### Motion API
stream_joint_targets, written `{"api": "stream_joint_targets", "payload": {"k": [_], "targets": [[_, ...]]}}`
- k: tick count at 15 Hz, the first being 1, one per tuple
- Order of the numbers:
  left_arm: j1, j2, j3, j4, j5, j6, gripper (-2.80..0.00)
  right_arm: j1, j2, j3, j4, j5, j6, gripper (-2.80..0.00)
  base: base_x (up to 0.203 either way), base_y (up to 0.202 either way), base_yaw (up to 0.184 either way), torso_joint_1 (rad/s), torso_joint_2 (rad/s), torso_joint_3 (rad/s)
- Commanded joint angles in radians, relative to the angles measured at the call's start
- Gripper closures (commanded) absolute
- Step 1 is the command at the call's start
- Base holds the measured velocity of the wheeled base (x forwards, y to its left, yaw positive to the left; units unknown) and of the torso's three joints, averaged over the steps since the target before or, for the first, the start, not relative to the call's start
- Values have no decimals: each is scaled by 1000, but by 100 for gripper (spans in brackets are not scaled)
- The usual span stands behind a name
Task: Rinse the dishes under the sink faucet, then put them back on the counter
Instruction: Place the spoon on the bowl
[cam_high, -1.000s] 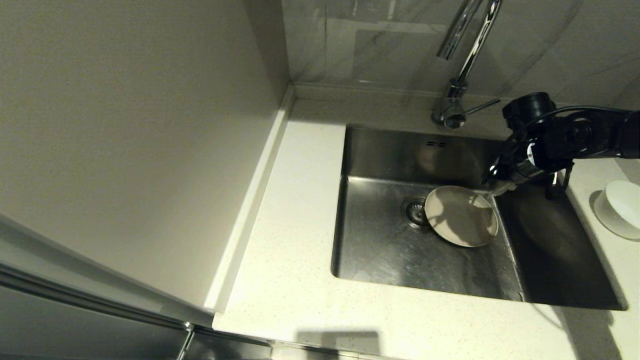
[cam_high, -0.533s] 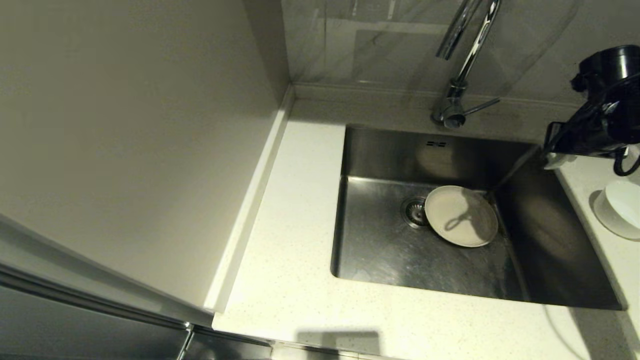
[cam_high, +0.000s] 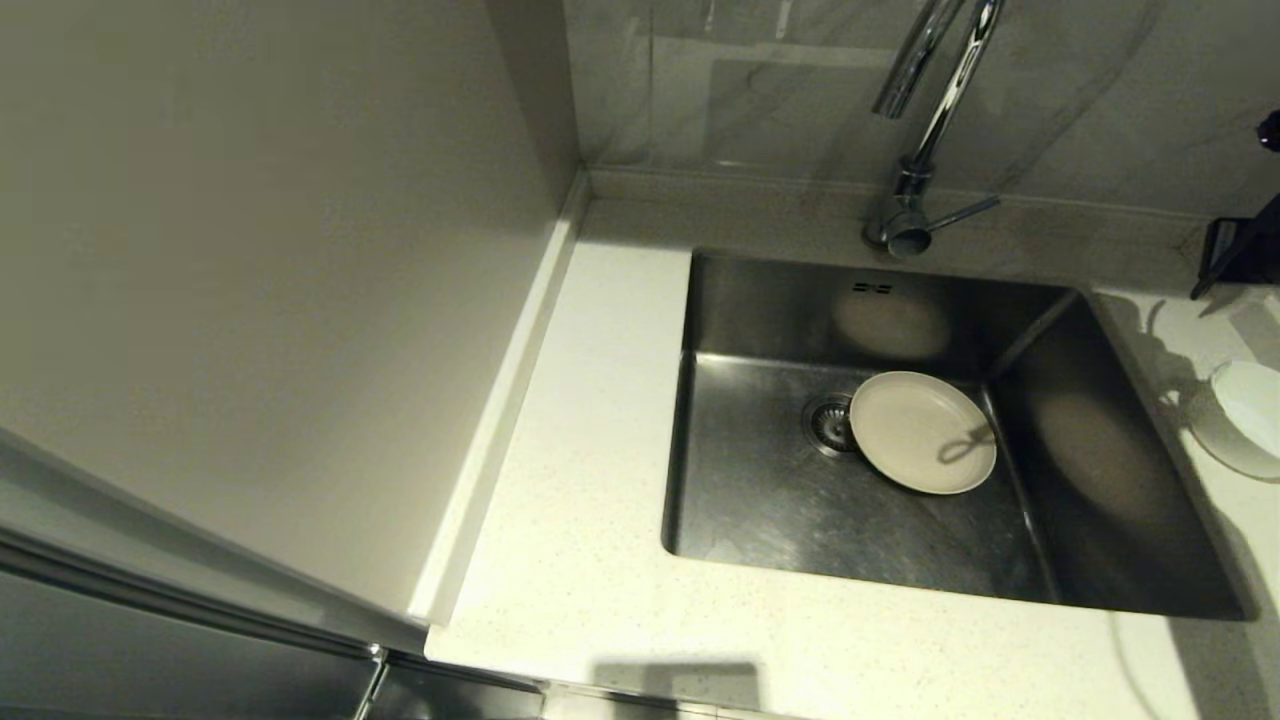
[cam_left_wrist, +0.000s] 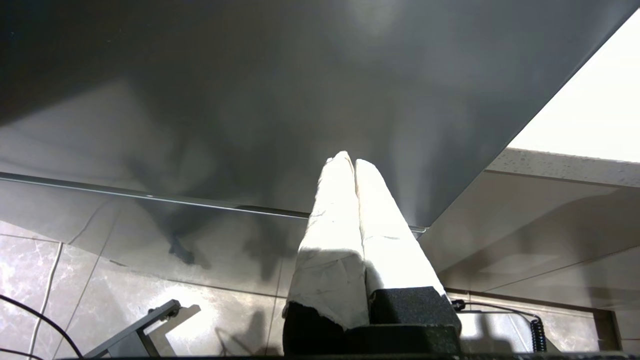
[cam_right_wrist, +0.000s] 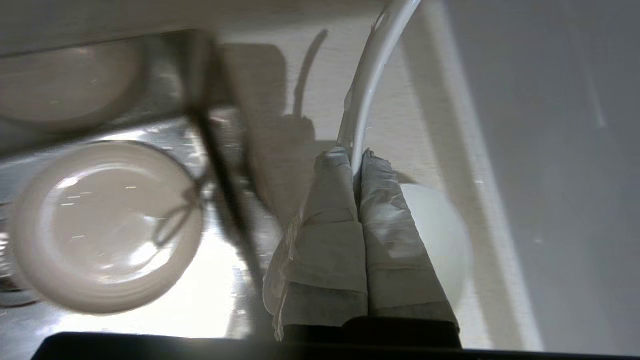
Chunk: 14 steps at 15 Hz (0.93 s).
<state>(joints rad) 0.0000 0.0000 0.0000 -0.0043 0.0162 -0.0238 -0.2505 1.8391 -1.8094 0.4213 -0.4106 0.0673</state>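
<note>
The left end effector (cam_left_wrist: 350, 162) hung parked below the tabletop, pads pressed together on nothing. A shallow cream plate (cam_high: 922, 431) lay flat in the steel sink (cam_high: 760, 500), beside the drain; glazed, probably slick and brittle, best pinched at its rim. The right end effector (cam_right_wrist: 356, 156) clenched the glossy white spoon (cam_right_wrist: 367, 82) above the bowl (cam_high: 1245, 415).

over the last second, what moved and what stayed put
The right gripper, fingers shut on the white spoon, lifted out of the sink and swung right over the counter toward the bowl. The plate stayed beside the drain, and the faucet did not move.
</note>
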Motion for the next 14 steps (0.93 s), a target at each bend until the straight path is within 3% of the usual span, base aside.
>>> {"api": "stream_joint_targets", "payload": {"k": [1,6,14], "targets": [[0,-3,0,0,1,-1,0,-41,9,-4,1,-2,-21,0,0,0,0,0,0,0],[0,-3,0,0,1,-1,0,-131,52,-7,-27,-4,-81,0,0,0,0,0,0,0],[0,-3,0,0,1,-1,0,-148,83,16,-58,-4,-81,0,0,0,0,0,0,0]]}}
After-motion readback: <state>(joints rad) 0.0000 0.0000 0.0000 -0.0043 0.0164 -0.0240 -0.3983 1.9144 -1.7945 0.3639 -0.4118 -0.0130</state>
